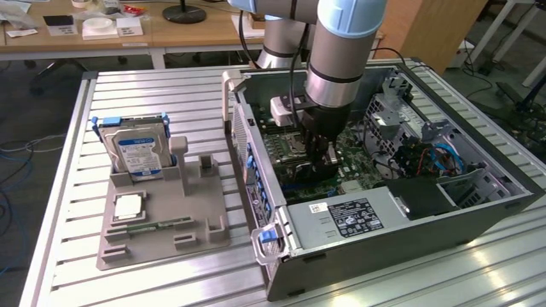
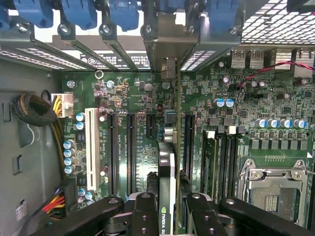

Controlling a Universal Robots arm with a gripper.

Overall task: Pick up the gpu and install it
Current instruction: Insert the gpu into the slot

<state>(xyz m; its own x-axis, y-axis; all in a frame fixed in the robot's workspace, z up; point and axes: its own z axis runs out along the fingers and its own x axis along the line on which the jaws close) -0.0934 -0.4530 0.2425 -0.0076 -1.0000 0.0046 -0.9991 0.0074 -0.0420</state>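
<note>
In the wrist view the gpu (image 2: 166,164) stands on edge over the green motherboard (image 2: 133,98), with a logo on its black cooler. Its silver end bracket (image 2: 168,46) reaches the case's rear slot openings. My gripper (image 2: 167,209) is shut on the card, one black finger (image 2: 142,211) on each side. The card lines up between two long black slots (image 2: 131,147); whether it sits in a slot is hidden. In the exterior view my gripper (image 1: 320,163) is deep inside the open computer case (image 1: 477,211), low over the board.
A white slot (image 2: 91,147), yellow-and-red cables (image 2: 56,201) and the CPU socket (image 2: 273,187) flank the card. Outside the case a grey fixture (image 1: 204,233) holds a silver hard drive (image 1: 137,150), a chip (image 1: 128,206) and a memory stick (image 1: 153,224). The power supply (image 1: 350,217) fills the case's near end.
</note>
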